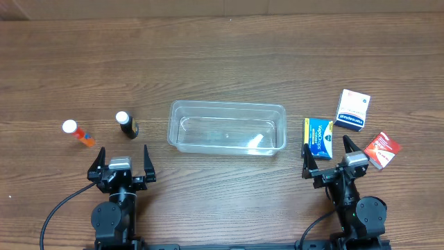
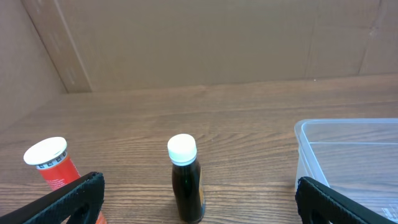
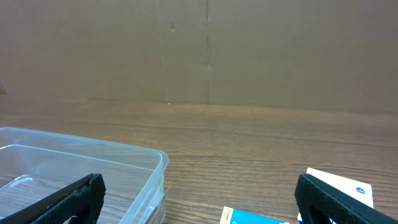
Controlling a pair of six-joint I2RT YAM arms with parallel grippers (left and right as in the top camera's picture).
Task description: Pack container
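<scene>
Well short of the container (image 1: 227, 129), left claw (image 1: 124, 151) and right claw (image 1: 326, 144) gape wide.

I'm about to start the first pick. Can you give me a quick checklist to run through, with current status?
1. Check the container is upright and empty: ok.
2. Check the left gripper is open and holding nothing: ok.
3. Check the right gripper is open and holding nothing: ok.
4. Check the dark bottle stands upright, lined up between the left fingers: ok.
5. Check the blue box is clear of the right fingers: ok.
</scene>
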